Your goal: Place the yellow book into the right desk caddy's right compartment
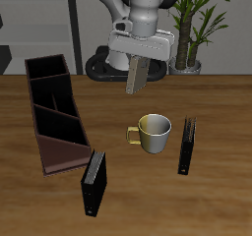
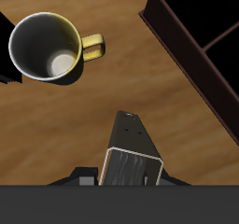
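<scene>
My gripper (image 1: 138, 61) is shut on the yellow book (image 1: 138, 76), a thin greyish-tan book that hangs on end from the fingers, high above the table behind the mug. In the wrist view the book (image 2: 131, 151) sticks out from the gripper (image 2: 126, 177). The right desk caddy (image 1: 55, 117) is a long maroon-brown box with black walls, lying off to the side of the gripper. Its right compartment (image 1: 47, 69) is the right one of the two small middle cells, open and empty. A corner of the caddy (image 2: 201, 55) shows in the wrist view.
A yellow-handled mug (image 1: 155, 132) stands mid-table, below the held book; it also shows in the wrist view (image 2: 42, 46). One black book (image 1: 94, 182) stands near the caddy's sloping front end, another black book (image 1: 187, 145) beside the mug. A potted plant (image 1: 192, 29) stands at the back.
</scene>
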Controlling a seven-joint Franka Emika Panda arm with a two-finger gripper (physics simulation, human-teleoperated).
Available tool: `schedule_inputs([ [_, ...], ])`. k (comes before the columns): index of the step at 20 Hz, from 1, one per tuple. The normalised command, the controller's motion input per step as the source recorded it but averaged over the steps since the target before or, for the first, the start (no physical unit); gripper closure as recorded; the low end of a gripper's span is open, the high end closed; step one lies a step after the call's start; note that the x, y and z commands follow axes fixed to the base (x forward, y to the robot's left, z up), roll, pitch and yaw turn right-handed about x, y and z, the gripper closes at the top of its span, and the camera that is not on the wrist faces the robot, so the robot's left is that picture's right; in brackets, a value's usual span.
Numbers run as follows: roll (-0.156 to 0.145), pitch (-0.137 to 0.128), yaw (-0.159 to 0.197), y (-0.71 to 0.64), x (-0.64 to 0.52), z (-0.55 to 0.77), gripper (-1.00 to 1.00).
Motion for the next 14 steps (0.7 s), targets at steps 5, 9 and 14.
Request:
schedule_inputs([
  [5,-0.066,-0.03,-0.035,-0.37,-0.23,0.12,1.0],
  [9,-0.035,-0.002,-0.022,-0.33,-0.14,0.09,1.0],
  [14,-0.017,-0.002,-0.008,-0.54,-0.17,0.21,1.0],
])
